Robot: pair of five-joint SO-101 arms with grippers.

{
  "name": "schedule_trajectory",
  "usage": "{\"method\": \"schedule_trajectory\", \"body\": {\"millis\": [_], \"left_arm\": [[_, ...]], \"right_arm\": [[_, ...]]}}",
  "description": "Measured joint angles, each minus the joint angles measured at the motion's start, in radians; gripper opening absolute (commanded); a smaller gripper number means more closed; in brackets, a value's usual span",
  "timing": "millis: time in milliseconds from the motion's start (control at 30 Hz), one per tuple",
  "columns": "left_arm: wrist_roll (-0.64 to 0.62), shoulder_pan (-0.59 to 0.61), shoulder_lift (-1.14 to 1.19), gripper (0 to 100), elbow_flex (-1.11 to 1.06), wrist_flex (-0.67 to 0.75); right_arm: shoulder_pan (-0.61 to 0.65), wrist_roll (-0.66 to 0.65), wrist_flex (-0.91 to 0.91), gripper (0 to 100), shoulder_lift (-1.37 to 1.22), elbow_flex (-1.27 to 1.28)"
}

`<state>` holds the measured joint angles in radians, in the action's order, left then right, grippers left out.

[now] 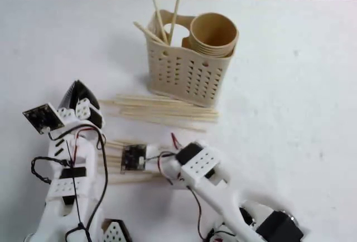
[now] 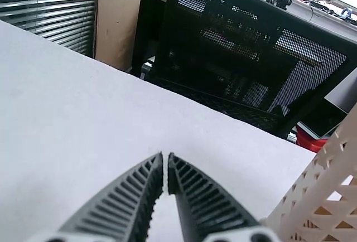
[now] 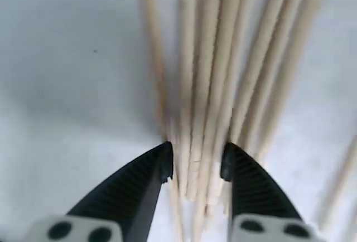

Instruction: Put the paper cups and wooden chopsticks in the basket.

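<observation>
Right claw [image 3: 195, 161], one basket [image 1: 184, 77], three chopsticks [image 1: 177, 2] inside

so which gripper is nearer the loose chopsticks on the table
Right. The right gripper is open astride several wooden chopsticks; the left gripper is shut over bare table beside the basket.

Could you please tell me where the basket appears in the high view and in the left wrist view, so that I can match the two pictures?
High view: the basket stands upright at top centre, with paper cups inside it.
Left wrist view: the basket shows as a perforated wall in the lower right corner.
Shared landmark: the left gripper, jaws together, over the table beside the basket.
</observation>
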<state>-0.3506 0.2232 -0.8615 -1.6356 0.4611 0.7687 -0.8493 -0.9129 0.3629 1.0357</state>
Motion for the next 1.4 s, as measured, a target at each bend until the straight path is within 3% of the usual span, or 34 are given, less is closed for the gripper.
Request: {"method": "schedule_trajectory", "body": {"millis": [133,400,567,700,833,1000,1133,1267,1400], "left_arm": [[0.0,0.0,0.0,5,0.0,0.0],[0.0,0.0,0.0,5,0.0,0.0],[0.0,0.0,0.0,5,0.0,0.0],[0.0,0.0,0.0,5,0.0,0.0],[0.0,0.0,0.0,5,0.0,0.0],[0.0,0.0,0.0,5,0.0,0.0],[0.0,0.0,0.0,5,0.0,0.0],[0.0,0.0,0.0,5,0.0,0.0],[0.0,0.0,0.0,5,0.0,0.0]], "right_arm": [[-0.037,-0.002,0.005,11.5,-0.012,-0.006],[-0.216,0.157,-0.005,7.5,-0.038,-0.094],[-0.253,0.198,-0.005,7.8,-0.038,-0.097],[-0.258,0.212,-0.011,16.2,-0.038,-0.117],[-0.258,0.212,-0.137,29.7,0.021,-0.183],[-0.259,0.157,-0.325,22.0,0.17,-0.287],[-0.172,0.129,-0.344,15.5,0.187,-0.325],[-0.031,0.078,-0.301,17.6,0.06,-0.333],[0.006,0.048,-0.186,17.7,-0.127,-0.365]]}}
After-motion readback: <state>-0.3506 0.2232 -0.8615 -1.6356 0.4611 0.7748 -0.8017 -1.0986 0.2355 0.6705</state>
